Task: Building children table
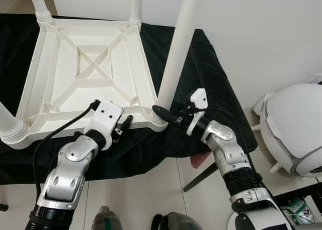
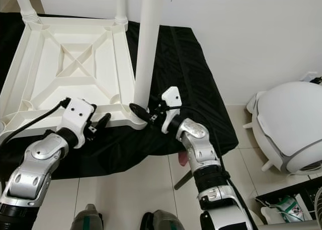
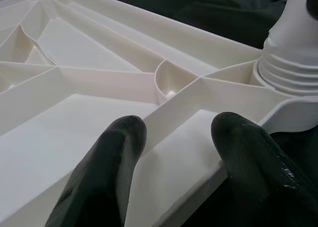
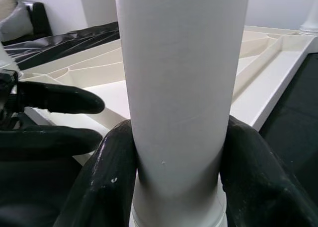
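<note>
A white children's table point(image 1: 146, 64) lies upside down on a black cloth point(image 1: 211, 79). White legs stand up from its corners. My right gripper point(image 1: 160, 111) is shut on the near right leg point(image 1: 176, 49) just above its threaded base, one finger on each side point(image 4: 109, 187). My left gripper point(image 1: 125, 123) is at the table's near rim, a little left of that leg. It is open, with one finger point(image 3: 107, 167) over the ribbed underside and the other at the rim's outer edge.
Other legs stand at the far left point(image 1: 41, 3), far right point(image 1: 135, 3) and near left point(image 1: 10, 124) corners. A white rounded appliance point(image 1: 294, 129) sits on the tiled floor to the right. A dark rod point(image 1: 201, 177) leans from under the cloth. A white wall is behind.
</note>
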Robot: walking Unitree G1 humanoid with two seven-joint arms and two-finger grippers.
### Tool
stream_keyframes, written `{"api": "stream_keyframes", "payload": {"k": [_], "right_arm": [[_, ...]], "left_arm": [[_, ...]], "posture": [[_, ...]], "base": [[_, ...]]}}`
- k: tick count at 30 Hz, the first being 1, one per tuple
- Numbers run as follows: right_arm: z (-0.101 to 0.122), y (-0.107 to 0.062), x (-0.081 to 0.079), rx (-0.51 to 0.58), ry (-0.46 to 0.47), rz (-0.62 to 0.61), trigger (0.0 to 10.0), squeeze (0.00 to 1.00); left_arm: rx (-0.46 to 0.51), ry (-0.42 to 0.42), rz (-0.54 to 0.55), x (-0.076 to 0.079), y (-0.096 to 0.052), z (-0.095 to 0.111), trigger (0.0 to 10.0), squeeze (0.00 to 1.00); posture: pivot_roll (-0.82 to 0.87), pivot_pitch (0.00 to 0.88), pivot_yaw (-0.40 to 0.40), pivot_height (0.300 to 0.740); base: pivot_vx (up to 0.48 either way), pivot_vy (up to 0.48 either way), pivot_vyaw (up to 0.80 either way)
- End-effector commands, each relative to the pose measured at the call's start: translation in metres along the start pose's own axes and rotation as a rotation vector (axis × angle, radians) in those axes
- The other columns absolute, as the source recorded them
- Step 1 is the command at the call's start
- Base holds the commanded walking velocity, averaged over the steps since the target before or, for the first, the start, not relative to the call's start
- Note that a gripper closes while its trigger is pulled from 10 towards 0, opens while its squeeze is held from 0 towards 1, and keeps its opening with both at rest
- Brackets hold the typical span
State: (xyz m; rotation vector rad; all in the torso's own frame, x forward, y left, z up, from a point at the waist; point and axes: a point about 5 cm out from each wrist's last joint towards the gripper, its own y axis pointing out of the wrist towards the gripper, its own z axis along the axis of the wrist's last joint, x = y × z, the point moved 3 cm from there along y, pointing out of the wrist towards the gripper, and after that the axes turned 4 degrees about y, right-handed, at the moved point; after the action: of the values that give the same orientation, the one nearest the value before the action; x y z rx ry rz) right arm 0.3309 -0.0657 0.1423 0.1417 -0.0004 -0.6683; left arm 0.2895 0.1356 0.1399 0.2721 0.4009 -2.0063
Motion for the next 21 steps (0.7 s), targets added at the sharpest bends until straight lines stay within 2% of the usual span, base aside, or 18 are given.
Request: {"api": "stream_keyframes", "payload": {"k": [1,8,11,17,21], "right_arm": [[0.017,0.002,0.004,0.064,-0.033,-0.021,10.0,0.00],[0.014,0.007,0.013,0.042,-0.021,-0.133,10.0,0.00],[0.015,0.008,0.015,0.043,-0.014,-0.157,10.0,0.00],[0.012,0.011,0.013,0.044,-0.005,-0.192,10.0,0.00],[0.010,0.011,0.013,0.038,-0.008,-0.219,10.0,0.00]], "left_arm": [[0.010,-0.009,-0.009,0.001,0.000,0.001,10.0,0.00],[0.079,-0.011,-0.166,0.017,-0.011,0.012,10.0,0.00],[0.073,-0.008,-0.182,0.018,-0.011,0.011,10.0,0.00],[0.122,-0.003,-0.267,0.025,-0.017,0.020,10.0,0.00],[0.133,-0.009,-0.273,0.025,-0.018,0.023,10.0,0.00]], "posture": [[0.09,0.004,-0.131,0.740],[0.10,0.017,-0.128,0.740],[0.10,0.018,-0.124,0.740],[0.09,0.017,-0.113,0.740],[0.09,0.017,-0.111,0.740]], "base": [[0.000,0.000,0.00],[0.000,0.000,0.00],[0.000,0.000,0.00],[0.000,0.000,0.00],[0.000,0.000,0.00]]}}
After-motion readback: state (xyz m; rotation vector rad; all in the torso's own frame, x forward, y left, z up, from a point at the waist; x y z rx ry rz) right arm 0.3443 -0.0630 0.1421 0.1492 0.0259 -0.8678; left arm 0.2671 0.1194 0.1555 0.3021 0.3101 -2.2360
